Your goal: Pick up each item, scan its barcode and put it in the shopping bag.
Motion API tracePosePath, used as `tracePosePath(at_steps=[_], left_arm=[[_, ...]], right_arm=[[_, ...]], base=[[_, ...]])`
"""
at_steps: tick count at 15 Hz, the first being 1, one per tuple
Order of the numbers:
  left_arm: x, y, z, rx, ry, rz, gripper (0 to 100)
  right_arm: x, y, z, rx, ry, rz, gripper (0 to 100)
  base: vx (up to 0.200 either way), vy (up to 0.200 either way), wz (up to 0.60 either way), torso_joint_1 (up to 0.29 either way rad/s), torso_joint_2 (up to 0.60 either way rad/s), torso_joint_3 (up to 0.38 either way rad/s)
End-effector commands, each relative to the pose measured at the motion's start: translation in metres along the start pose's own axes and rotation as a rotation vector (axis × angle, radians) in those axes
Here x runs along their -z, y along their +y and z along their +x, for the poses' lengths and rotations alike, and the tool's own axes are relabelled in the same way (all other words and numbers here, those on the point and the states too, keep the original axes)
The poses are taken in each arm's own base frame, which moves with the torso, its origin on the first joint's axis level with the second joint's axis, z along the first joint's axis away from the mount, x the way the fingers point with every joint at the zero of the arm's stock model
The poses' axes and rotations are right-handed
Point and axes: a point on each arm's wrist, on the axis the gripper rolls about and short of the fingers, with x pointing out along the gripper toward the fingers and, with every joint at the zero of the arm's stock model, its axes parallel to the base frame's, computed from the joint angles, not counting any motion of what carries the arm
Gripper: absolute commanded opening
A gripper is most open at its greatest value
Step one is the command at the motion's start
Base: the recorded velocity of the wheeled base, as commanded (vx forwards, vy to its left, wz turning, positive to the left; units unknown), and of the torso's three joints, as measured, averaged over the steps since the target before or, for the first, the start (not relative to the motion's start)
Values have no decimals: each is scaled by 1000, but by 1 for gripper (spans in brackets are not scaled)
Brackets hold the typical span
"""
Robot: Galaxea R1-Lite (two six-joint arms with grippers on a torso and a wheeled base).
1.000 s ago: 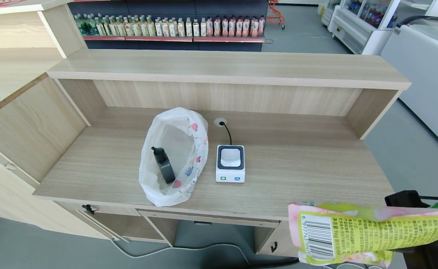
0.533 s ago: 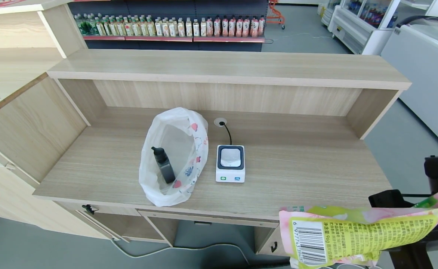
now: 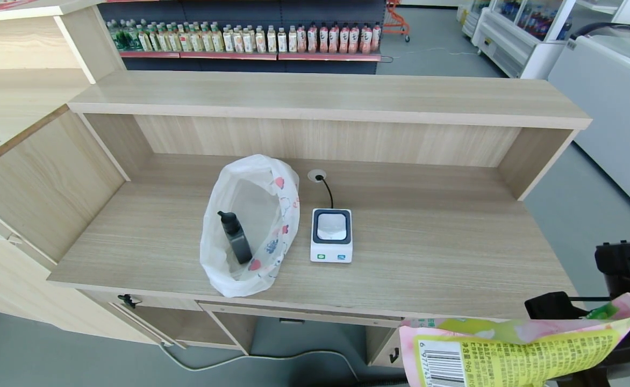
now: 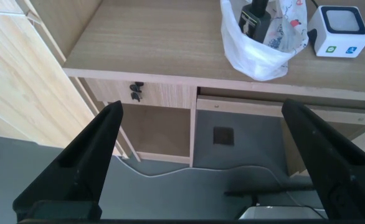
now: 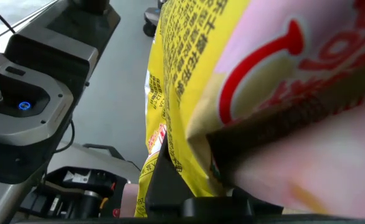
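The right claw is clamped on the snack packet, at five o'clock off the table's near edge. The left claw gapes apart. The shopping bag, with a bottle inside, sits at the scanner's nine o'clock.

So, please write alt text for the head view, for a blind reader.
The right gripper holds a yellow and pink snack packet, barcode up, near the front right corner of the wooden counter. On it, an open shopping bag holds a dark bottle, with a white scanner beside it.
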Motion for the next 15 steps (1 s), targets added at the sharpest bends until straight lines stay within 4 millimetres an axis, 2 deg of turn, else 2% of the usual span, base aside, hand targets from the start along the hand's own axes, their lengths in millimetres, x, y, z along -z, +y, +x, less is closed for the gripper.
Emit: tracePosePath(at_steps=[1, 15], left_arm=[[0, 0, 0, 0, -1, 0, 100], [0, 0, 0, 0, -1, 0, 100]], right_arm=[[1, 2, 0, -3, -1, 9, 0], [-5, 2, -3, 14, 7, -68, 0]], base=[[0, 0, 0, 0, 0, 0], [0, 0, 0, 0, 0, 0]])
